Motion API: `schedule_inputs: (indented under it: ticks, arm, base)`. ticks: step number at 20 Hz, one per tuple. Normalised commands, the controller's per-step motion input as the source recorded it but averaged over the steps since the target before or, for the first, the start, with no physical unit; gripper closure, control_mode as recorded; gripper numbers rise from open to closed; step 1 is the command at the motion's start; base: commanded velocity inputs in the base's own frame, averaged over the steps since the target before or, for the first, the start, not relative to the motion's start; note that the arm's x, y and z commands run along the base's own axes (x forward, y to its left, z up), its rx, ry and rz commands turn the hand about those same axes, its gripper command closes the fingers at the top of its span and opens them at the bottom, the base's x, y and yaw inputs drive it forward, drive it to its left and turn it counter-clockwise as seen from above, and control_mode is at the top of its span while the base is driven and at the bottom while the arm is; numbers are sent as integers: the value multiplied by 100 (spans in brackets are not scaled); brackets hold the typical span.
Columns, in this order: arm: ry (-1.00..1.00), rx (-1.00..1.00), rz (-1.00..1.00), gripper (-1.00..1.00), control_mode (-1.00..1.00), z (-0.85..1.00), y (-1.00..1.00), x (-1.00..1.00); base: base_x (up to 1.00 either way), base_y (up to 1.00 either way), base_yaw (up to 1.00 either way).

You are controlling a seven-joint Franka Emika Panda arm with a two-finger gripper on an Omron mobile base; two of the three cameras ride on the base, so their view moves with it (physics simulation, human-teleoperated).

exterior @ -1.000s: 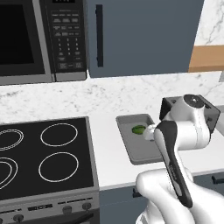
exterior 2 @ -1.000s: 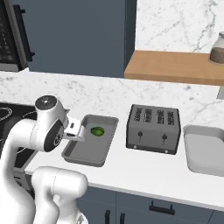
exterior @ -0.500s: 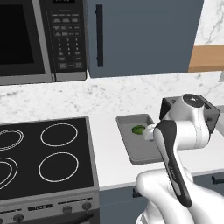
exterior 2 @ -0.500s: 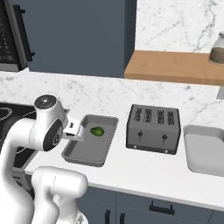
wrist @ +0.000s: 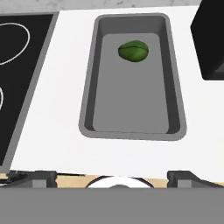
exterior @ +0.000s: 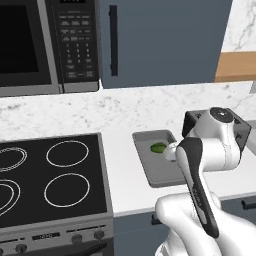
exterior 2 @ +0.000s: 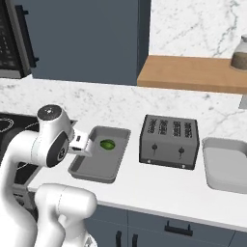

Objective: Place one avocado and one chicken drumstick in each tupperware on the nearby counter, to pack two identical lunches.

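A rendered home kitchen. A black cooktop (exterior: 47, 172) with ringed burners is set into the white table (exterior 2: 159, 190), knobs along its front edge. Above the cooktop hangs a microwave (exterior: 47, 45) with a keypad, beside a dark blue-grey wall cabinet (exterior: 165, 40) with a black bar handle. Right of the cooktop, a grey tupperware (exterior 2: 96, 154) sits on the table, then a four-slot toaster (exterior 2: 170, 141) further right. Marble backsplash (exterior 2: 193, 26) runs behind; a wooden wall shelf (exterior 2: 193, 73) hangs above the toaster, carrying a jar (exterior 2: 240, 53)
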Motion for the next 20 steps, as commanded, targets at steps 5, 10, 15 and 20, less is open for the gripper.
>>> schedule_inputs:
  ticks: [5,10,15,20]
  arm:
    - [0,0,0,-100,100,0,0,0]
    - [0,0,0,-100,100,0,0,0]
    - [0,0,0,-100,100,0,0,0]
    - [0,0,0,-100,100,0,0,0]
  base:
    - [-74,-9,-2]
    - [-73,-56,-13]
    - [-53,-94,-23]
    - [-16,-98,-34]
